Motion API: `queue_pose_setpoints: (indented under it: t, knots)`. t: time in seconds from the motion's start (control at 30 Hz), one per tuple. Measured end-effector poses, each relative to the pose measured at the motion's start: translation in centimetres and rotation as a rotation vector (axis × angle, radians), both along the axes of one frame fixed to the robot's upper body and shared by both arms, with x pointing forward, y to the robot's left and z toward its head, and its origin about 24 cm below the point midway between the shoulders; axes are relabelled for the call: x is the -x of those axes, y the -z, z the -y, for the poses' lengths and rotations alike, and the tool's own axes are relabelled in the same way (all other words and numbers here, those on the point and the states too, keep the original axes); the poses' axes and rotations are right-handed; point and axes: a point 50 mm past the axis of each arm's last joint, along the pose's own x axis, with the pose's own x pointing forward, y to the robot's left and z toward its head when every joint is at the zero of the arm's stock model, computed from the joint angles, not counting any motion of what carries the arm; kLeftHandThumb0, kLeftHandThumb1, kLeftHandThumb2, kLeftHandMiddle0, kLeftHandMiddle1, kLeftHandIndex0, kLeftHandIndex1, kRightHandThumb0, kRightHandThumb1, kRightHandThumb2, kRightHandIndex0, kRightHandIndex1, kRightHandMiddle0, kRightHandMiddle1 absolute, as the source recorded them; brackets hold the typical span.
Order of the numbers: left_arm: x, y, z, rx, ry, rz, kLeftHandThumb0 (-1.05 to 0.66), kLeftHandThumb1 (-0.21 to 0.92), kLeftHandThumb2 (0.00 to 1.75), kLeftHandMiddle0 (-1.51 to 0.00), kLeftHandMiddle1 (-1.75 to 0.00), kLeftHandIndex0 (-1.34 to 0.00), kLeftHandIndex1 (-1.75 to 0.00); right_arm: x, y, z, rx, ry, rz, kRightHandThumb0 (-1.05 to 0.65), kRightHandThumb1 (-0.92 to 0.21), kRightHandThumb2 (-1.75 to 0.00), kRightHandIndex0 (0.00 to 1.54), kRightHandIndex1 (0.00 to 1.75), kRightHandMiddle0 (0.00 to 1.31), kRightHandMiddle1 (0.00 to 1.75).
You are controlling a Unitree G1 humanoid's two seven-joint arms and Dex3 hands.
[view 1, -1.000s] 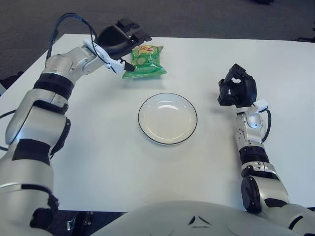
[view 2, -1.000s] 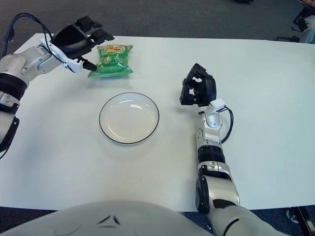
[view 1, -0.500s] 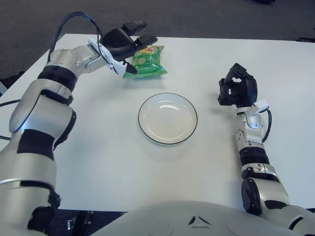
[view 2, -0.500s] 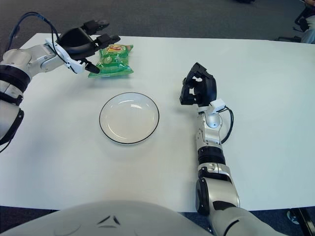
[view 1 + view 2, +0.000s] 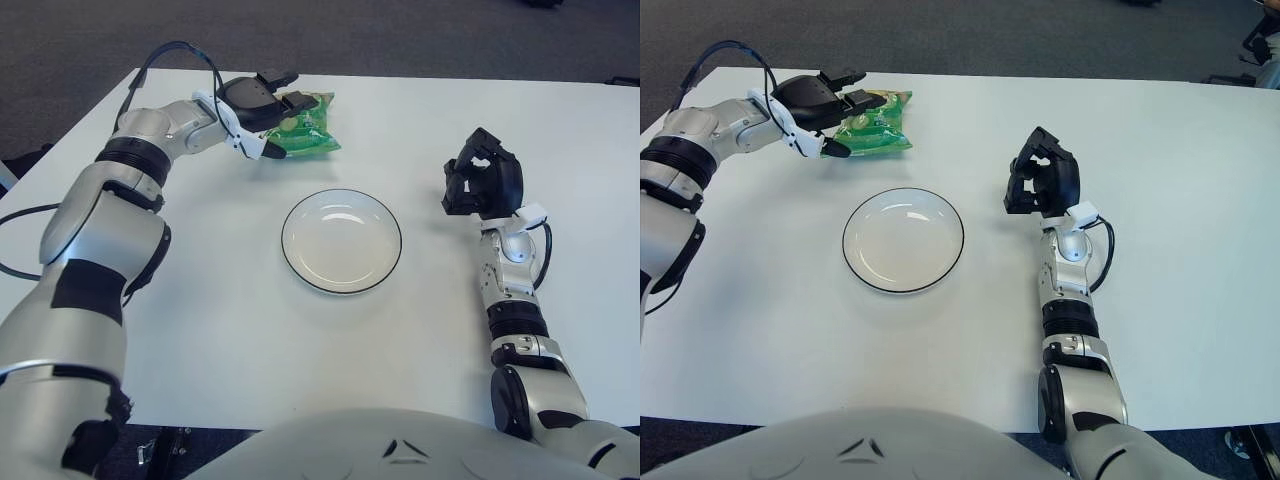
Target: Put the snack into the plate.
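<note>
My left robot hand sits spread over the snack, not yet pinching. I'd say the slick bag could skid across the worktop instead of lifting toward the plate.

Silver-grey arm shells with black joint bands. Black three-finger left hand and right hand. White wrist connectors; black cable loops, upper left and right wrist.

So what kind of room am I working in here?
Likely an office or meeting room: a large plain white table stands on dark grey carpet, with what looks like a chair base at the far right. On the table are only a white plate and a green snack bag.
</note>
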Motion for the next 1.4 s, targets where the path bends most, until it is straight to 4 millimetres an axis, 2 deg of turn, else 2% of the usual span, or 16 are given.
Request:
queue_pose_setpoints:
  t: [0.43,0.67,0.87,0.97,1.4]
  knots:
    - [-0.6,1.2,-0.8,-0.03,-0.13,-0.091,-1.0,0.92,1.1,-0.08,-0.15,0.0,-0.4,0.3,-0.3,0.1,-0.002,0.01,0.017,-0.56,-0.13,-1.54,1.33,1.75,0.77,1.75]
    - [-0.9,1.3,-0.8,0.041,-0.205,-0.16,-0.99,0.92,1.15,-0.1,-0.19,0.0,-0.46,0.5,-0.5,0.0,0.002,0.007,0.026,-0.56,-0.14,-1.54,1.34,1.75,0.77,1.75]
    - [-1.1,1.4,-0.6,0.11,-0.243,-0.209,-0.99,0.92,1.19,-0.11,-0.45,0.0,-0.52,0.6,-0.6,-0.2,0.006,-0.002,0.034,-0.56,-0.14,-1.53,1.34,1.75,0.77,1.75]
    - [-1.1,1.6,-0.5,0.147,-0.255,-0.236,-0.99,0.92,1.21,-0.1,-0.52,0.0,-0.55,0.6,-0.7,-0.2,0.007,-0.004,0.037,-0.56,-0.14,-1.53,1.34,1.75,0.76,1.75]
    - [-0.8,3.2,-1.1,0.249,-0.313,-0.333,-0.97,0.92,1.2,-0.06,-0.55,0.0,-0.59,0.9,-0.9,-0.4,0.006,-0.007,0.047,-0.56,-0.14,-1.53,1.34,1.75,0.76,1.75]
